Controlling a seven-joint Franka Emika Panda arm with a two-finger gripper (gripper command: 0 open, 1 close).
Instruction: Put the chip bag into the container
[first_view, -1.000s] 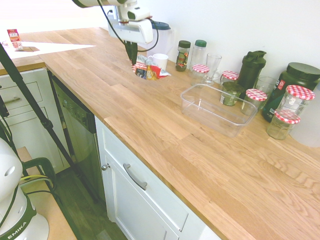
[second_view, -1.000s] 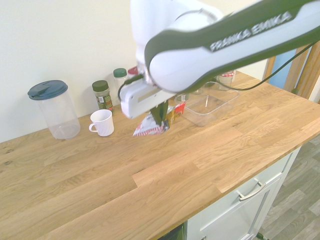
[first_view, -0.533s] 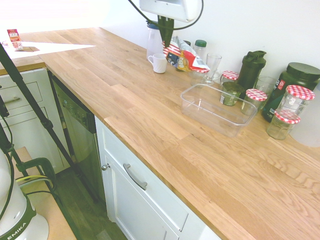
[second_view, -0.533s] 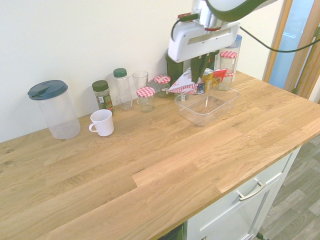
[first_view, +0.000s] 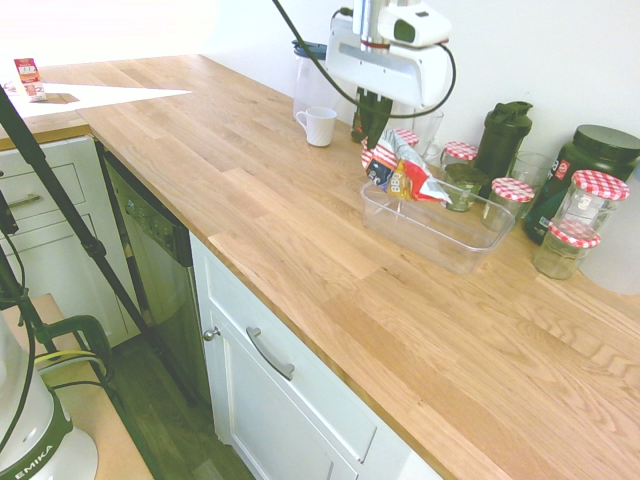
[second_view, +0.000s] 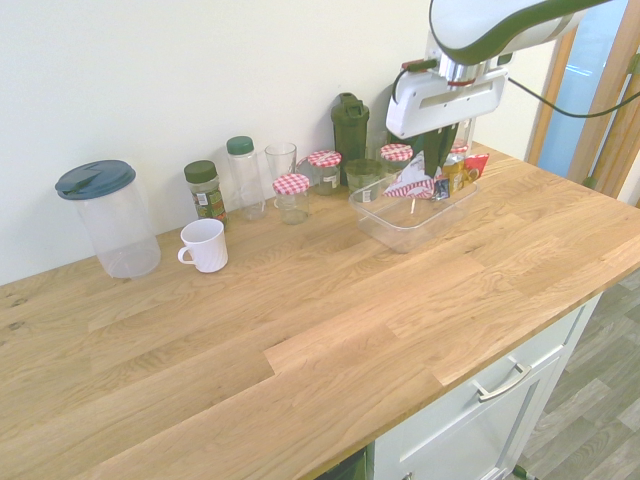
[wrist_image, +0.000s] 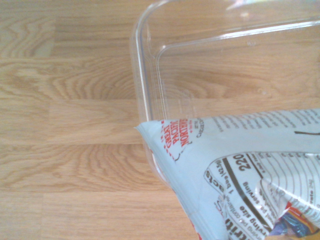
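Note:
The red, yellow and blue chip bag (first_view: 402, 172) hangs just over the near-left end of the clear plastic container (first_view: 470, 250). My gripper (first_view: 373, 140) is shut on the bag's top edge. In the second exterior view the chip bag (second_view: 440, 178) dangles above the container (second_view: 395, 223), under the gripper (second_view: 437, 162). The wrist view shows the bag's white nutrition panel (wrist_image: 240, 165) over one rounded corner of the container (wrist_image: 145, 90).
Several red-checked-lid jars (first_view: 599, 196), a dark shaker bottle (first_view: 503, 136), a drinking glass (first_view: 427, 128) and spice jars line the wall behind the container. A white mug (first_view: 320, 125) and a lidded clear canister (second_view: 108, 218) stand farther along the wooden counter (first_view: 300, 230).
The gripper has carried the chip bag from beside the white mug, up and along the counter to just over the container's end.

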